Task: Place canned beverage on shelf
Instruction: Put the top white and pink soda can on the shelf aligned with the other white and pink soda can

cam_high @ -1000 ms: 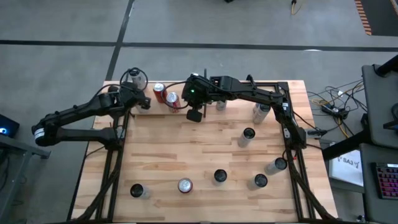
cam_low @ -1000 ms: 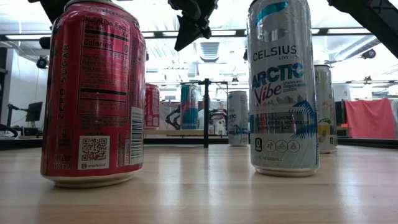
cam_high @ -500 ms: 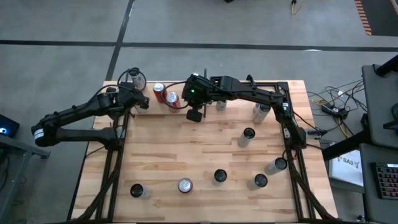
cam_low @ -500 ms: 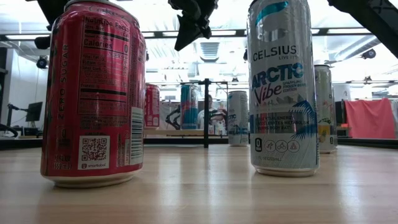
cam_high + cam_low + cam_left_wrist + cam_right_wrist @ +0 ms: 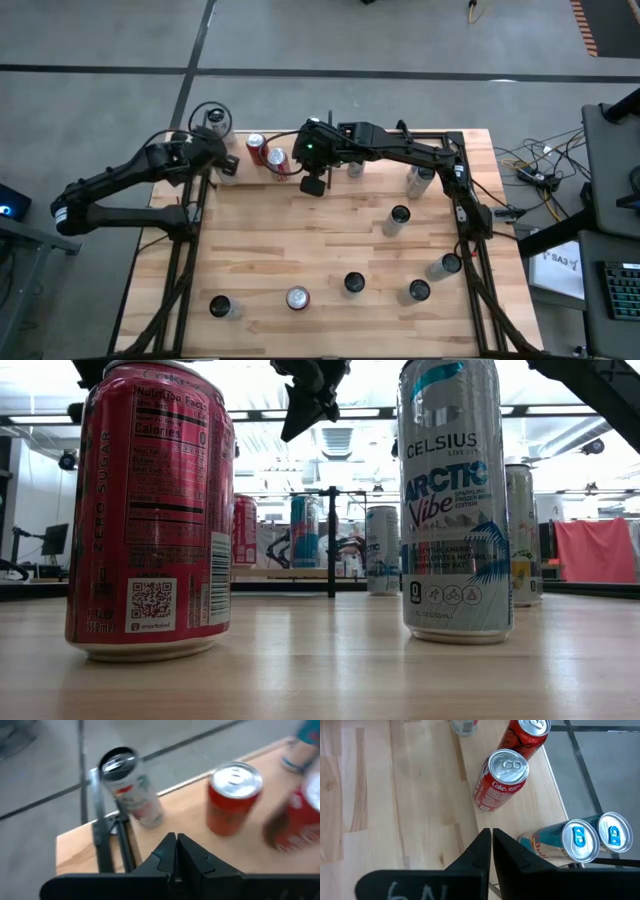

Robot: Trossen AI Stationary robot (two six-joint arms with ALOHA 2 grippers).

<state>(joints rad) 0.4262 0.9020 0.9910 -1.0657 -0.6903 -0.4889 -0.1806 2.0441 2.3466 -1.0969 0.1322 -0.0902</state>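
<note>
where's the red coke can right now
In the high view the Coke can stands near the table's far edge, left of centre, beside another red can, close to the shut right hand. The right wrist view shows it upright.

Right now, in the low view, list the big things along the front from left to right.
Red can → dark pincer hanging from above → Celsius Arctic Vibe can → pale can partly behind it.

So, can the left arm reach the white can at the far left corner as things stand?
Probably yes: the left gripper is shut just short of the white can, nothing between them; it must open first.
</note>
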